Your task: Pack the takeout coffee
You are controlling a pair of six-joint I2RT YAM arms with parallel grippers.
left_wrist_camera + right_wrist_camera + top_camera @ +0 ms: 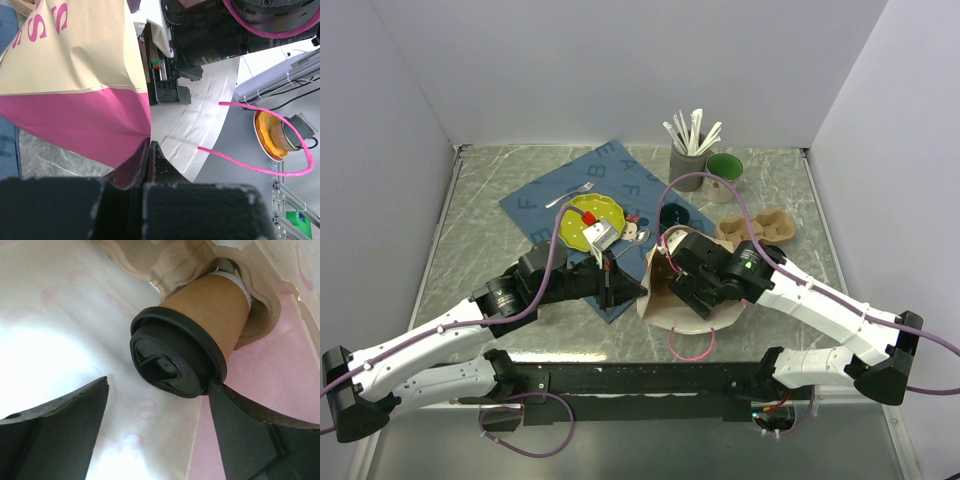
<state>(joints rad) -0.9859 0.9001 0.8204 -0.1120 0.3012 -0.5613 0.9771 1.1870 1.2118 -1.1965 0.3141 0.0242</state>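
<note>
The right gripper [159,382] has its jaws released and wide. The takeout coffee [200,315] lies lid-first between them. The left gripper [150,147] has its jaws clenched on the edge of the paper bag [75,65].

Setting: robotics lab test cell. Plain white panels [620,60] enclose a marble-pattern table [490,200] from 9 through 3 o'clock; a black mounting rail [640,380] with purple cabling [520,456] occupies 6 o'clock.
</note>
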